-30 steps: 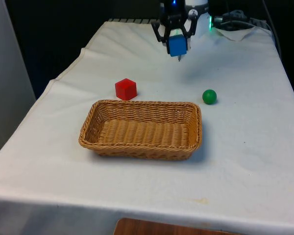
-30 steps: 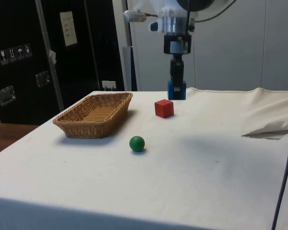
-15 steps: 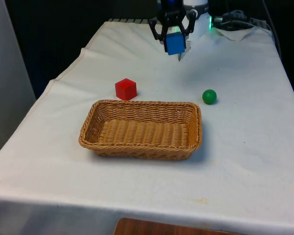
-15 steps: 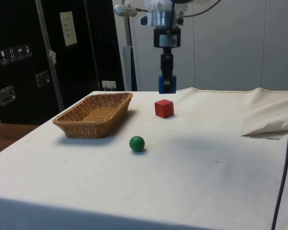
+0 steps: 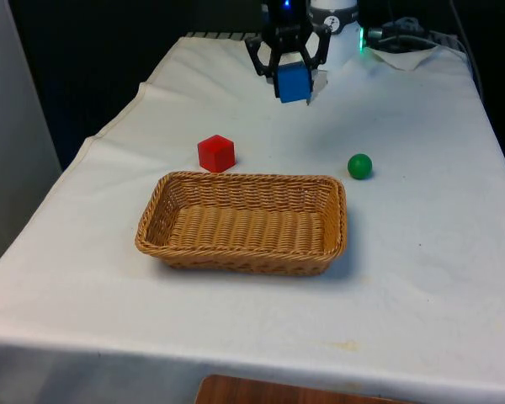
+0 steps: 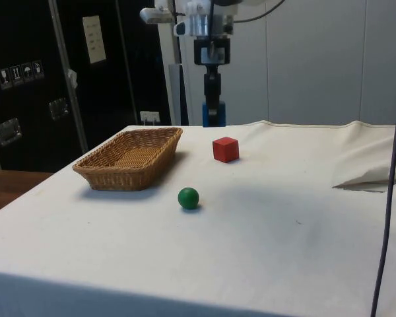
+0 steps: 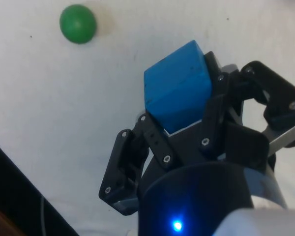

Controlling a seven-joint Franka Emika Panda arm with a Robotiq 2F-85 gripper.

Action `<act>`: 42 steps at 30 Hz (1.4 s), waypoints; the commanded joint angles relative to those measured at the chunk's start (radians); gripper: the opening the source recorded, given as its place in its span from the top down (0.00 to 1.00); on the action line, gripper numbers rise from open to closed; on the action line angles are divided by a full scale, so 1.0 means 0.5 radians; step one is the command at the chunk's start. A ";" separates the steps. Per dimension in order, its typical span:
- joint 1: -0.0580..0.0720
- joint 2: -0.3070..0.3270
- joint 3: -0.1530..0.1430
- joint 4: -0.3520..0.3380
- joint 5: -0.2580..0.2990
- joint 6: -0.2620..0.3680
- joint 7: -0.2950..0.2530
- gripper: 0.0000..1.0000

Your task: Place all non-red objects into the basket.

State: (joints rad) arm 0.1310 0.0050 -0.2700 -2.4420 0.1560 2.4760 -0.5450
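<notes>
My gripper (image 5: 293, 84) hangs above the far part of the table, shut on a blue cube (image 5: 293, 82). In the side view the gripper (image 6: 213, 115) and the blue cube (image 6: 213, 113) are high over the cloth, nearer than the red cube (image 6: 225, 149). In the wrist view the blue cube (image 7: 178, 91) sits clamped between the black fingers. The wicker basket (image 5: 244, 250) stands in the middle, with nothing inside it. A red cube (image 5: 216, 153) rests just behind the basket's far left corner. A green ball (image 5: 359, 166) lies off the basket's far right corner, and the green ball (image 7: 77, 23) lies on the cloth at the wrist view's top left.
A crumpled fold of cloth (image 6: 373, 175) rises at the side view's right. Cables (image 5: 412, 38) lie at the table's far end. A wooden surface (image 5: 261, 392) sits below the table's near edge.
My gripper has risen with the blue cube and shifted towards the front view's left. The basket, red cube and green ball have stayed put.
</notes>
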 commanded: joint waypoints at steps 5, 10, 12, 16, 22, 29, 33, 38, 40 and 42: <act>0.014 0.072 0.024 0.080 0.010 -0.012 0.040 0.97; 0.010 0.160 0.066 0.186 -0.008 -0.024 0.090 0.97; 0.010 0.190 0.068 0.228 -0.012 -0.030 0.096 0.97; 0.010 0.236 0.068 0.302 -0.016 -0.060 0.110 0.97; 0.000 0.288 0.062 0.376 0.004 -0.078 0.102 0.97; -0.008 0.358 0.044 0.468 0.018 -0.098 0.094 0.97; -0.014 0.412 0.028 0.538 0.028 -0.110 0.088 0.97; -0.012 0.442 0.014 0.572 0.016 -0.094 0.098 0.97; -0.026 0.486 0.018 0.624 0.050 -0.122 0.076 0.97; -0.030 0.530 0.014 0.674 0.070 -0.126 0.064 0.97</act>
State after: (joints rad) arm 0.1220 0.2640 -0.2680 -2.1140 0.1760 2.4220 -0.5020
